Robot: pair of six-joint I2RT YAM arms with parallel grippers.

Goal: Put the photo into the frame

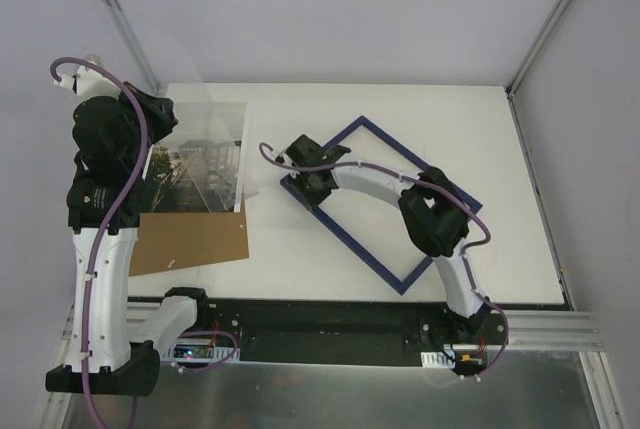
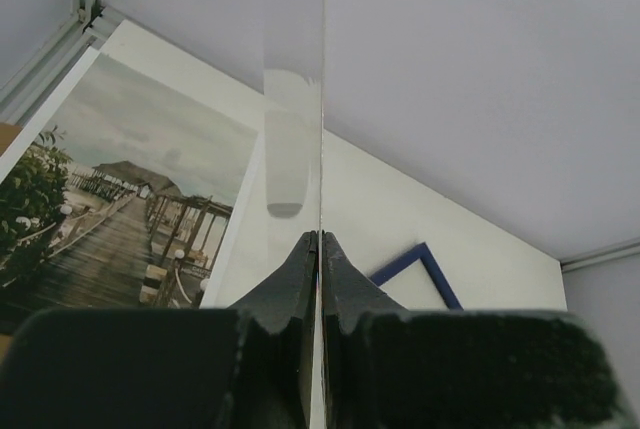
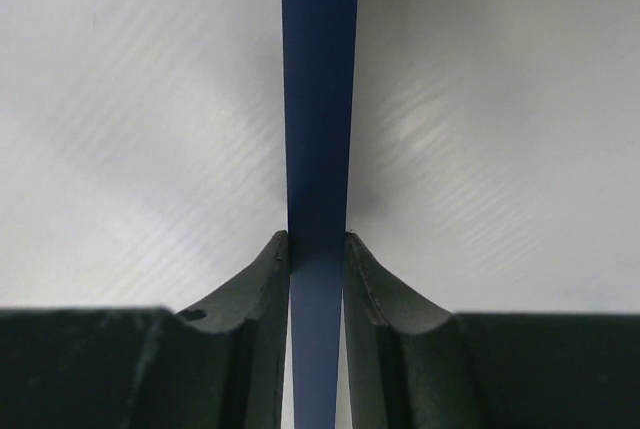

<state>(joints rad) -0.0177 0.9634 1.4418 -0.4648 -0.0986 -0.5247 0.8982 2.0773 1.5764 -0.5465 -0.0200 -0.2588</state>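
Note:
The navy blue frame (image 1: 345, 237) lies skewed on the white table, right of centre. My right gripper (image 1: 298, 180) is shut across its left corner; in the right wrist view the blue bar (image 3: 318, 99) runs straight between the fingertips of that gripper (image 3: 317, 239). The photo (image 1: 195, 179), a boardwalk under a grey sky, lies flat at the left and also shows in the left wrist view (image 2: 120, 199). My left gripper (image 2: 320, 237) is shut on a thin clear pane (image 2: 322, 99), held edge-on above the photo. A corner of the frame (image 2: 420, 264) shows beyond it.
A plain brown backing board (image 1: 190, 244) lies at the front left, partly under the photo's near edge. Grey enclosure walls with metal rails (image 1: 120, 19) close in the table at the back and sides. The left arm (image 1: 105, 239) rises over the table's left edge.

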